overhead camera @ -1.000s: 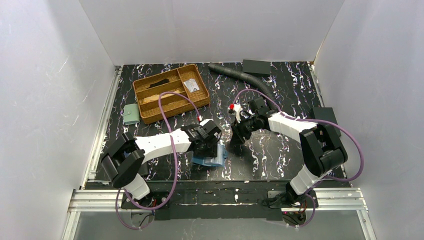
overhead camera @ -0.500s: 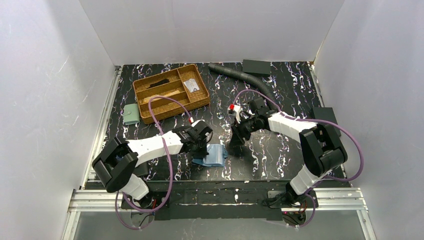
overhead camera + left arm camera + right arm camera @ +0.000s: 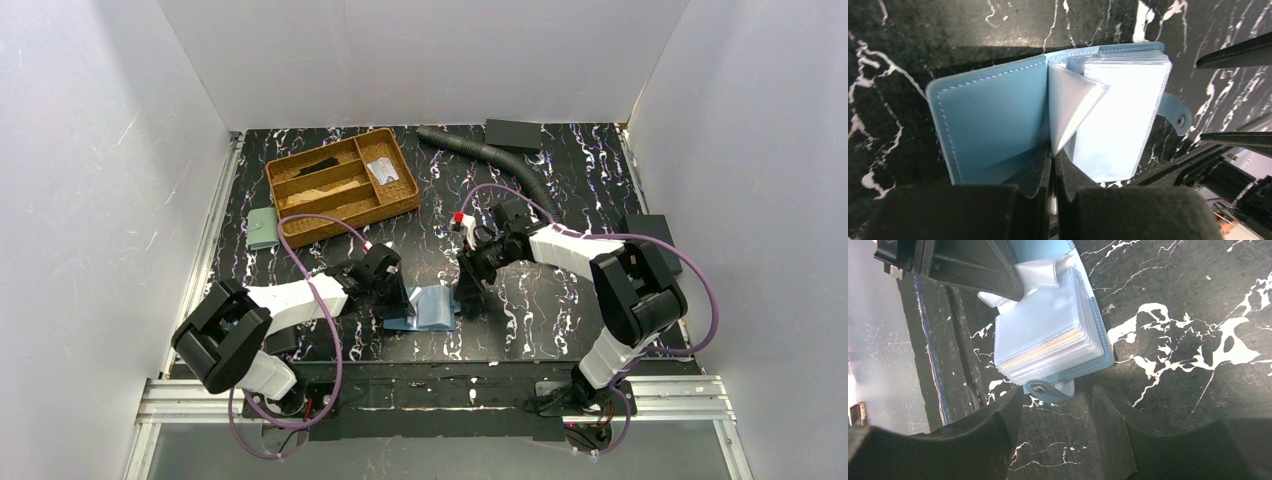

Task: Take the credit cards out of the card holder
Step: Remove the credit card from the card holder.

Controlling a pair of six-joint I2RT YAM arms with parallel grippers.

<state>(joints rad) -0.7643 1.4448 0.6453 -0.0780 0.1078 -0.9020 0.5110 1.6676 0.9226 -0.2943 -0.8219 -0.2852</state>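
Note:
The teal-blue card holder lies open on the marbled table between the two arms. Its left cover is flat, and a stack of clear plastic sleeves rests on the right half. My left gripper is shut on the lower edge of one pale sleeve, which stands bent up from the spine. The credit cards stay inside the sleeves; only an orange edge shows in the stack. My right gripper is open just short of the snap tab, with nothing between its fingers.
A wicker tray with compartments stands at the back left, with a pale green pouch beside it. A black ribbed hose and a black box lie at the back. Another black box sits at the right edge.
My left gripper has shut on a sleeve and tilted to the left, which uncovers more of the open card holder. The right gripper has opened slightly wider and edged closer to the tab.

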